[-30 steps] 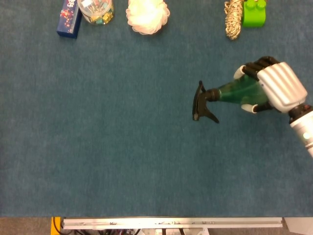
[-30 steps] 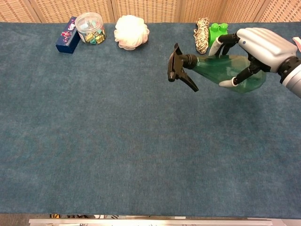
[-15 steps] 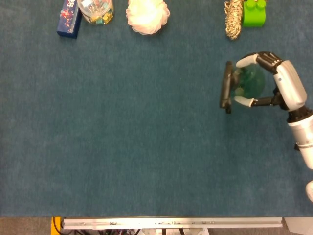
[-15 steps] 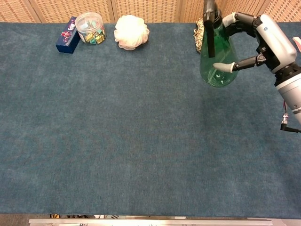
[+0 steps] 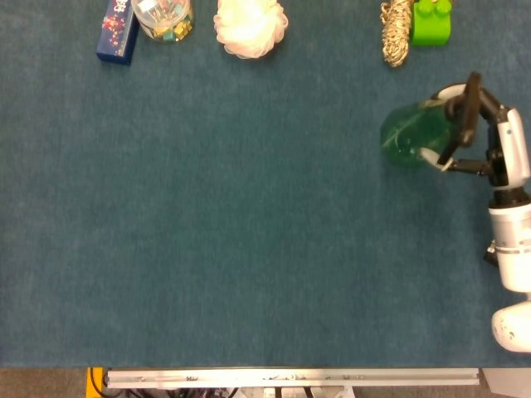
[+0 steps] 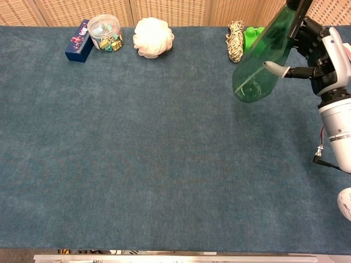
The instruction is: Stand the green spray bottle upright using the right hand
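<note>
So the bottle (image 6: 262, 57) has swung to about vertical now. A second ago it was lying sideways in the right hand (image 6: 323, 52) with the black trigger head pointing toward the middle of the table (image 6: 164, 164), half a second ago it looked pretty much upright, and now it really is about upright, base down, while the top only seems to lean back over the hand toward the right edge. In the chest view the round bottom faces down and left and looks lifted off the cloth, though I can't say for sure it has no contact. The right hand is wrapped around the upper body and neck, thumb (image 6: 276, 68) across the front and fingers round the back, so it's holding firmly. From the head view the bottle (image 5: 411, 133) sits at the right side of the table, in front of the rope bundle (image 5: 397, 31) and the green block (image 5: 431, 23). My read: it's about upright, so the wrist needs little or no roll back, just lower and let go. No left hand in either view.
</note>
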`<state>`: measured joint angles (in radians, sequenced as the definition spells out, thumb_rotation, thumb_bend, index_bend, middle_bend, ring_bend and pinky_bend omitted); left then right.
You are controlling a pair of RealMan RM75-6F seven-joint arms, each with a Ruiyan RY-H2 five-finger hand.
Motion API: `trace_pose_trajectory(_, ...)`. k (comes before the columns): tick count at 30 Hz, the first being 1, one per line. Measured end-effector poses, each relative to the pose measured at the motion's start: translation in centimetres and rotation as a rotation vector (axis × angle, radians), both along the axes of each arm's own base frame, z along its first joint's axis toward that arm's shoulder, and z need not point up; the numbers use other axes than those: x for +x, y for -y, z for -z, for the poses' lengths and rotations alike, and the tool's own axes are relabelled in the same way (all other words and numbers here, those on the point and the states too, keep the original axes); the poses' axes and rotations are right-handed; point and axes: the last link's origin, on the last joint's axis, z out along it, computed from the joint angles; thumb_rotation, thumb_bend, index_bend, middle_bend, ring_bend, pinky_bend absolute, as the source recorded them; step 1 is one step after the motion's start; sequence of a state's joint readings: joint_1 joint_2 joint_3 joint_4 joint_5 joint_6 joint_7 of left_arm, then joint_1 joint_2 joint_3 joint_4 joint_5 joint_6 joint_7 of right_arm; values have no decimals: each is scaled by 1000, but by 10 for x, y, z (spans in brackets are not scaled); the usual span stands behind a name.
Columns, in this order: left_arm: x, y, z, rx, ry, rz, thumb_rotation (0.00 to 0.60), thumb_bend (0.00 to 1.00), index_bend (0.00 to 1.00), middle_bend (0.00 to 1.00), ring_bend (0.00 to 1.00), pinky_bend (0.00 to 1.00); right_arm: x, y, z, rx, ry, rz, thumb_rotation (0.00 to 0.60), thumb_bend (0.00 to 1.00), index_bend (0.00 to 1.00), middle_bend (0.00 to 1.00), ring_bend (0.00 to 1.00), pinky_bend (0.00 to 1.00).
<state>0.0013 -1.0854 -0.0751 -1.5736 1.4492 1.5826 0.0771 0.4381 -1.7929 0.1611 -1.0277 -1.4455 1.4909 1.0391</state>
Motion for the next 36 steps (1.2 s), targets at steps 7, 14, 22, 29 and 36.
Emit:
trace_pose_trajectory(7,1,0,1,-1,-3,2,600,43,414,252,160,333,-17,-1,8,36,59,82,600,34,467,499,380,337)
trace_pose_trajectory(14,1,0,1,-2,-2,2,600,43,414,252,160,332,-27,0,12,42,61,118,600,34,467,499,380,337)
trace_pose_trajectory(22,1,1,1,-3,-1,4,600,43,414,252,160,332,-31,3,16,51,43,138,600,34,467,499,380,337)
trace_pose_trajectory(29,1,1,0,-1,2,6,600,43,414,252,160,332,-32,7,18,55,19,149,600,15,467,499,380,337)
trace_pose_trajectory(36,1,1,0,-2,2,6,600,43,414,253,160,332,-34,9,19,63,-6,146,600,0,467,469,376,338)
